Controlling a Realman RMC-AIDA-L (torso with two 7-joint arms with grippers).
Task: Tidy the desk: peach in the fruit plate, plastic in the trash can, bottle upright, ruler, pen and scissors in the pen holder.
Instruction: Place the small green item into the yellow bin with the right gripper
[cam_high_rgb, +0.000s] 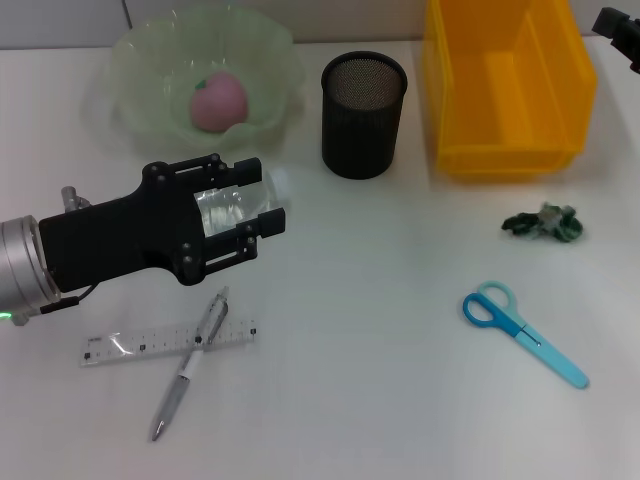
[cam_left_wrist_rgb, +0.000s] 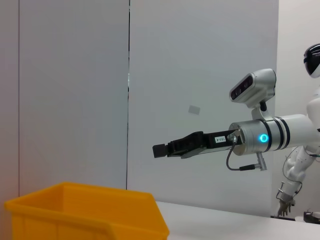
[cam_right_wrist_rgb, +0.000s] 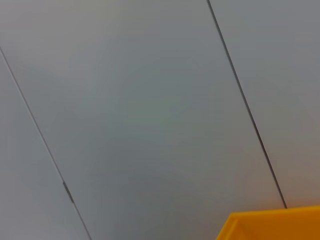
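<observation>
Your left gripper (cam_high_rgb: 262, 215) sits over the desk (cam_high_rgb: 380, 400) in front of the fruit plate (cam_high_rgb: 150, 60), and its jaws are clamped on the bottle (cam_high_rgb: 228, 203). You can see the clear plastic pinched between the black fingers. The grip looks to be across the body, which is what you'd want for standing it up; from the head view you can't tell whether the bottle is already vertical.

The peach (cam_high_rgb: 218, 101) lies inside the fruit plate, so that job reads as done. The plastic (cam_high_rgb: 543, 222), a crumpled green and white wad, lies on the desk just in front of the trash can (cam_high_rgb: 505, 90), which looks bare inside. The pen holder (cam_high_rgb: 364, 115) stands between plate and bin, with nothing visible in it.

Near you, the pen (cam_high_rgb: 190, 364) lies crossed over the ruler (cam_high_rgb: 168, 342), touching it. The scissors (cam_high_rgb: 522, 329) lie well apart to your right, handles pointing away from you.

Your right gripper (cam_high_rgb: 622, 28) is parked high at the far right edge beside the trash can; whether its jaws are open, you can't tell.

Count it up: one peach, one bottle, one wad of plastic, one ruler, one pen, one pair of scissors. Three containers. By my reckoning, four things are left to put away.
</observation>
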